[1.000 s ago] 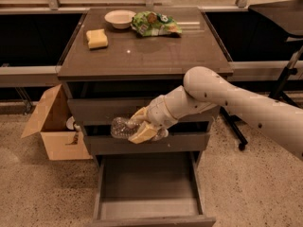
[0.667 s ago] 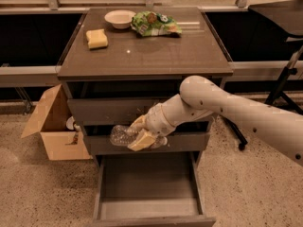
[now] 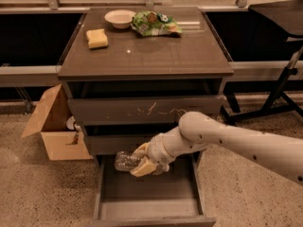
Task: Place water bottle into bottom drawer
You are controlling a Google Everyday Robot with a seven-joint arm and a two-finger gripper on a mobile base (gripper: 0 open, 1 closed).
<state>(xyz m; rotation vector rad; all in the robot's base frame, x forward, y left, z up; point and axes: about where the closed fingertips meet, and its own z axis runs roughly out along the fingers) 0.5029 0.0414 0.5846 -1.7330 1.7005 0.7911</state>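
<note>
My gripper (image 3: 142, 159) is shut on the water bottle (image 3: 125, 161), a clear crinkled plastic bottle held lying on its side, its free end pointing left. The white arm reaches in from the right. The bottle hangs just above the back part of the bottom drawer (image 3: 150, 208), which is pulled out wide and shows a smooth bare floor. The bottle sits below the narrower middle drawer front (image 3: 111, 143) and does not touch the drawer floor.
The cabinet top (image 3: 142, 51) carries a yellow sponge (image 3: 97, 38), a white bowl (image 3: 120, 18) and a green snack bag (image 3: 155, 23). The scratched top drawer front (image 3: 147, 109) is above. An open cardboard box (image 3: 54, 126) stands at the left, a black stand (image 3: 279, 93) at the right.
The gripper with the bottle has moved down, from the level of the middle drawer to just over the open bottom drawer.
</note>
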